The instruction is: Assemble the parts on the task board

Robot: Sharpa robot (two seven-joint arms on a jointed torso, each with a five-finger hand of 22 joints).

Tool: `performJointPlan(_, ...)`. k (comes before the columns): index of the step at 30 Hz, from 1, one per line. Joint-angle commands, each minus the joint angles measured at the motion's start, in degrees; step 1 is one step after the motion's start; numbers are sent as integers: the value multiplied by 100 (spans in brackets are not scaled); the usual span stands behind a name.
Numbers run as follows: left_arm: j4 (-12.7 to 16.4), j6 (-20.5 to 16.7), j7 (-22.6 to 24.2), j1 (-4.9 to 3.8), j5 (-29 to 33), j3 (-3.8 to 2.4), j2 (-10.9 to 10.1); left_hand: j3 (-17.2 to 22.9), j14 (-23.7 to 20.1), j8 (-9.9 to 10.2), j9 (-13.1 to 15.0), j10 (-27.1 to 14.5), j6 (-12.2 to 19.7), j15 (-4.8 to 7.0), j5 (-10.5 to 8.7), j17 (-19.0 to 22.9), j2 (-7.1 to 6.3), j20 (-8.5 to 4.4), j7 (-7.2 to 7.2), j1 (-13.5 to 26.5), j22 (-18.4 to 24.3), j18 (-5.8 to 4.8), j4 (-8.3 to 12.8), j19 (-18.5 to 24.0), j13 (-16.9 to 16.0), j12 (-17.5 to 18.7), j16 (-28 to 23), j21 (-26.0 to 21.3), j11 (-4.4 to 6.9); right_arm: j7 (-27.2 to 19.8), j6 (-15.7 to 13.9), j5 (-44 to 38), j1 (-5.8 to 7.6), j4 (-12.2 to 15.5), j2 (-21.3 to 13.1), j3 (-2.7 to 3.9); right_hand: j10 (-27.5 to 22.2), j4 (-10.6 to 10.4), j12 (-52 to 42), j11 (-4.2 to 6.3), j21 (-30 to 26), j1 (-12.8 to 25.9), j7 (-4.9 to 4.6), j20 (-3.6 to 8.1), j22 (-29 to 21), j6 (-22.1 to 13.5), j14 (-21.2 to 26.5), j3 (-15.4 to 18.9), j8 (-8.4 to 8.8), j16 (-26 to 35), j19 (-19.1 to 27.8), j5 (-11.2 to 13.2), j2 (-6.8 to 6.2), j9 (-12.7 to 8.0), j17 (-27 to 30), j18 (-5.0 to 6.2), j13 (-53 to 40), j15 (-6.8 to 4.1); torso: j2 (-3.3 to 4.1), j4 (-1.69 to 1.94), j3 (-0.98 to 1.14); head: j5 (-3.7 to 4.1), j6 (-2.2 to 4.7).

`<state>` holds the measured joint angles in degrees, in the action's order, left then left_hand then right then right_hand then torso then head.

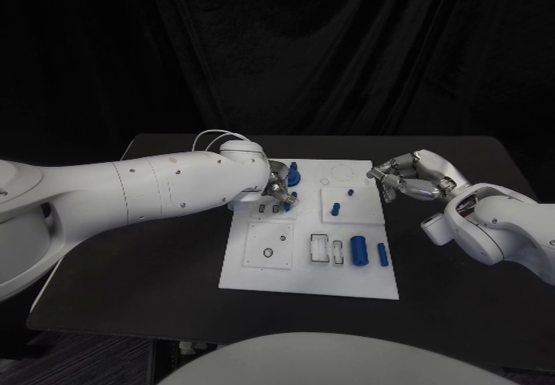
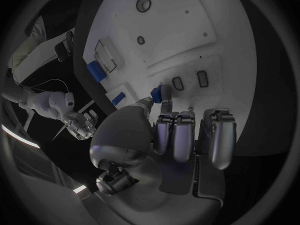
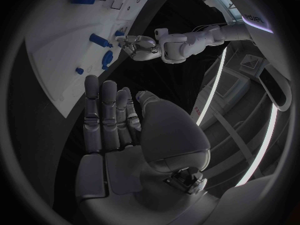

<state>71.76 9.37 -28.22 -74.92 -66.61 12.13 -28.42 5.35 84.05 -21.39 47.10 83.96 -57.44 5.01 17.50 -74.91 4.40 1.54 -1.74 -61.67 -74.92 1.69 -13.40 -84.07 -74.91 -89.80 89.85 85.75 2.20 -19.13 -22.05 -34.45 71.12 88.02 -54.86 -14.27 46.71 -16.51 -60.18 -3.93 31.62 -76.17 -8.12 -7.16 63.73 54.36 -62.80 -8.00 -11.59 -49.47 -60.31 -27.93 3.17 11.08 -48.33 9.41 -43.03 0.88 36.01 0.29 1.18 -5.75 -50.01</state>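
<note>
Left hand [image 1: 275,186] sits over the upper left corner of the board [image 1: 261,277], near the middle of the head frame, fingers curled downward. In the left wrist view a small blue part [image 2: 157,93] shows at the tip of the thumb [image 2: 139,110], just beyond the curled fingertips [image 2: 166,119]; whether it is pinched or only touched I cannot tell. Beside the hand in the head view a taller blue piece [image 1: 293,171] stands upright on the board, close to the fingers.

Right hand [image 1: 411,178] hangs at the right of the frame, just off the board's upper right edge, above the black counter [image 1: 463,297]. Its wrist view shows the palm bare and the fingers [image 3: 103,120] held side by side and nearly straight, with nothing in them.

Other blue parts lie on the white board: a small peg [image 1: 350,192] and a short one [image 1: 335,209] on the upper right panel, and lower down a thick cylinder [image 1: 360,251] with a slim bar [image 1: 382,254] just beside it to the right. Left of the cylinder are two black-outlined rectangular slots [image 1: 327,249]. A square panel at the lower left of the board carries a dark ring [image 1: 269,253]. Two small dark slots [image 2: 190,80] lie close to the left hand's fingertips in its wrist view.
</note>
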Motion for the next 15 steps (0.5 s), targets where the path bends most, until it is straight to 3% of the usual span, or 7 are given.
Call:
performJointPlan(1, -4, 86, 98, 14, -23, -5, 16, 39, 595, 55, 13, 604, -56, 1, 162, -1509, -25, -7, 6, -69, -531, 63, 59, -26, -1509, -20, 15, -38, -7, 102, 100, -22, -16, -9, -14, 5, 25, 11, -7, -8, -39, -49, 23, 3, -9, -26, 40, -3, -19, 35, -25, -35, 9, 2, 9, 104, 6, -5, -8, -2, 7, 8, 1)
performJointPlan(4, -7, 112, 89, 15, -23, -5, 12, 164, 595, 121, 30, 604, -78, 12, 382, -1509, -58, -17, 21, -149, -539, 63, 165, -30, -1509, -20, 15, -41, 6, 104, 104, -22, -18, -17, -21, 5, 23, 11, -7, -9, -41, -50, 22, 3, -10, -27, 44, -1, -19, 39, -25, -35, 5, 2, 15, 104, 8, -4, -11, -2, 9, 8, 1)
performJointPlan(11, -10, 201, 37, 18, -23, -5, 5, 287, 595, 160, 51, 604, -111, 20, 465, -1509, -98, -24, 31, -187, -545, 62, 247, -33, -1509, -20, 15, -43, 15, 110, 114, -22, -19, -27, -24, 5, 23, 11, -7, -9, -41, -50, 22, 3, -10, -27, 44, -1, -19, 39, -25, -35, 5, 2, 15, 104, 8, -4, -5, -9, 18, -16, 1)
performJointPlan(15, -6, 232, 15, 20, -23, -5, -1, 470, 595, 196, 88, 604, -164, 35, 626, -1509, -163, -39, 49, -209, -567, 58, 355, -46, -1509, -20, 15, -39, 32, 111, 118, -22, -20, -36, -18, 5, 21, 10, -6, -10, -43, -51, 21, 3, -11, -28, 47, 1, -20, 42, -25, -36, 3, 2, 20, 103, 10, -4, -8, -9, 14, -23, 1)
